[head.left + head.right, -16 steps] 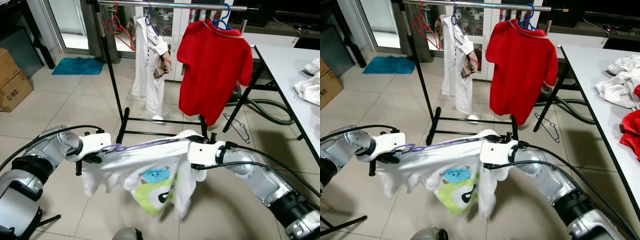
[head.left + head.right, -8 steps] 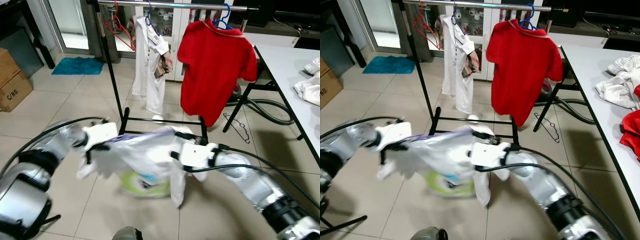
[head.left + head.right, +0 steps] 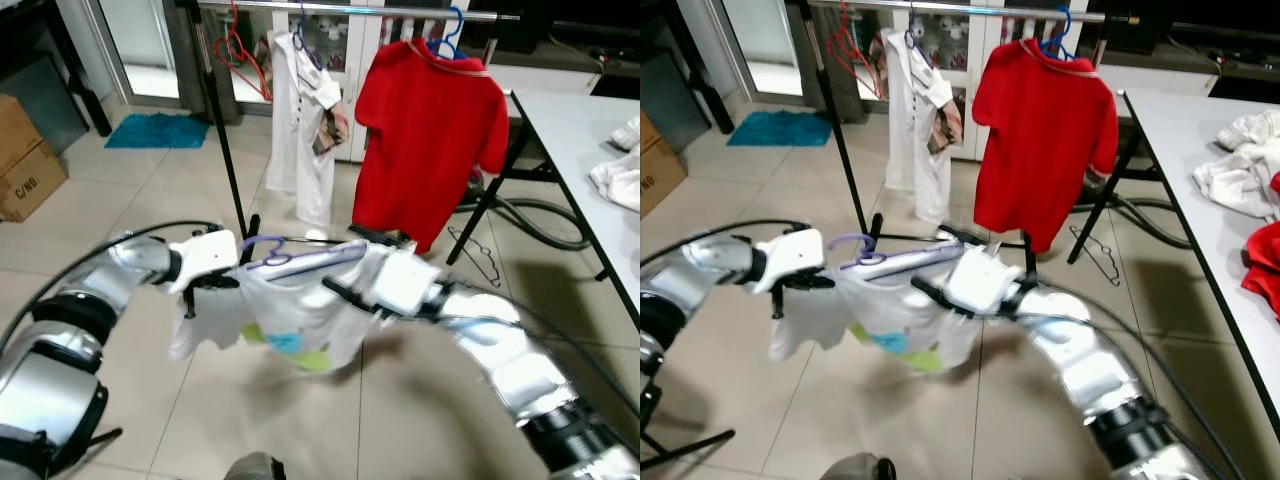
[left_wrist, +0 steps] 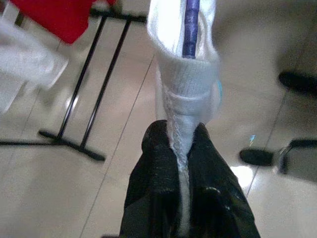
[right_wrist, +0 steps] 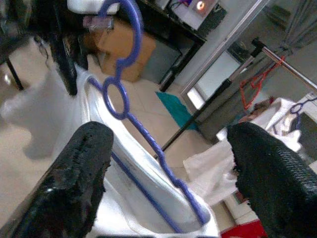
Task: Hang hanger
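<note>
Cardboard box (image 3: pixel 25 160) at far left on the tiled floor (image 3: pixel 120 200), teal mat (image 3: pixel 155 131) further back by the door.

Left gripper (image 4: pixel 184 148): jaws clamped on the shoulder seam of the white T-shirt (image 3: pixel 295 315), cloth pinched tight between the two fingers (image 4: pixel 158 163). It holds that seam just left of the rack's upright pole.

White T-shirt hangs between the two arms on a purple hanger (image 3: pixel 300 256), above the floor, just in front of the clothes rack (image 3: pixel 225 140). Hanger hook (image 5: pixel 124 29) sticks up out of the collar near the left gripper; hanger bar runs inside the shirt toward the right arm. Blue and green print on the shirt front, blurred.

Right gripper (image 5: pixel 168 163): jaws wide, one finger on each side of the hanger arm and the shirt shoulder, not visibly gripping either. It sits at the shirt's right shoulder, near the rack's base bar.

On the rack rail, left to right: red hanger (image 3: pixel 243 60), white garment (image 3: pixel 300 120) on a blue hanger, red polo shirt (image 3: pixel 430 140) on another blue hanger (image 3: pixel 450 30).

Black wire hanger (image 3: pixel 475 250) lies on the floor beside the worktop's far-left leg, beside a grey hose (image 3: pixel 540 220). Worktop (image 3: pixel 580 160) at right, white clothes (image 3: pixel 620 170) bunched along its right edge, a red item (image 3: pixel 1265 260) closer to its near edge.
</note>
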Robot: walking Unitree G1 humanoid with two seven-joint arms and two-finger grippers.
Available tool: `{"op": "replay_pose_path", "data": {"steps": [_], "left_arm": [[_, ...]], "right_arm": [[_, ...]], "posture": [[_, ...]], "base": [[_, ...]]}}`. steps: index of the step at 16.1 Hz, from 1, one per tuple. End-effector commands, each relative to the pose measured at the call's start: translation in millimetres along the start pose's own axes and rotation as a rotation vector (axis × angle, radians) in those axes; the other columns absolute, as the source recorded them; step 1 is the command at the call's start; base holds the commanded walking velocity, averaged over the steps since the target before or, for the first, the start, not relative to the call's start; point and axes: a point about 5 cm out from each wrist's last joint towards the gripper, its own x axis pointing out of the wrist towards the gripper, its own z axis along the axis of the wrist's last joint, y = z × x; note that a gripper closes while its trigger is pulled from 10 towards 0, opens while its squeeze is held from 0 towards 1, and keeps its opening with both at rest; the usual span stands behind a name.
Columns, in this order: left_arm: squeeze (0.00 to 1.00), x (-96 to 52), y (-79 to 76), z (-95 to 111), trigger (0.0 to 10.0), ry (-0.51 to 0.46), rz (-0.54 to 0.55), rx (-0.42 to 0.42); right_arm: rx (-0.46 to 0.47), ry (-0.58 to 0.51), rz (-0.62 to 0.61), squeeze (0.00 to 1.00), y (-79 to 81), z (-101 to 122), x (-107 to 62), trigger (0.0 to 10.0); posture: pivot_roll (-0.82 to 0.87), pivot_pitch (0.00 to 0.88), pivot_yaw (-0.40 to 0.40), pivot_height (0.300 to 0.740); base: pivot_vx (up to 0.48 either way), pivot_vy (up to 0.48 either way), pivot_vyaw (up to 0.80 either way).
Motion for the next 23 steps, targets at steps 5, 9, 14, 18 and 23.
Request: {"op": "replay_pose_path", "data": {"steps": [5, 9, 14, 18, 23], "left_arm": [[0.0, -26.9, 3.4, 17, 0.0, -0.187, -0.184, 0.074], [0.0, -25.9, -2.7, 25, 0.0, -0.245, -0.322, 0.067], [0.0, -22.9, 4.0, 28, 0.0, -0.138, -0.272, 0.127], [0.0, -22.3, 4.4, 31, 0.0, -0.077, -0.291, 0.177], [0.0, -18.9, 6.3, 40, 0.0, -0.051, -0.301, 0.245]], "right_arm": [[0.17, -0.016, 0.314, 0.0, -26.1, 33, -13.3, 10.0], [0.228, -0.068, 0.408, 0.0, -35.1, 67, -3.3, 10.0], [0.426, 0.045, 0.44, 0.0, -13.0, 70, 10.8, 10.0], [0.535, 0.165, 0.353, 0.0, 5.5, 63, 29.6, 2.7], [0.575, 0.242, 0.308, 0.0, 18.7, 51, 47.0, 0.0]], "posture": [[0.02, 0.0, 0.032, 0.74], [0.03, 0.0, 0.023, 0.74], [0.02, 0.0, 0.026, 0.74], [0.02, 0.0, 0.023, 0.74], [0.03, 0.0, 0.021, 0.74]], "base": [[0.0, 0.0, 0.0], [0.0, 0.0, 0.0], [0.0, 0.0, 0.0], [0.0, 0.0, 0.0], [0.0, 0.0, 0.0]]}}
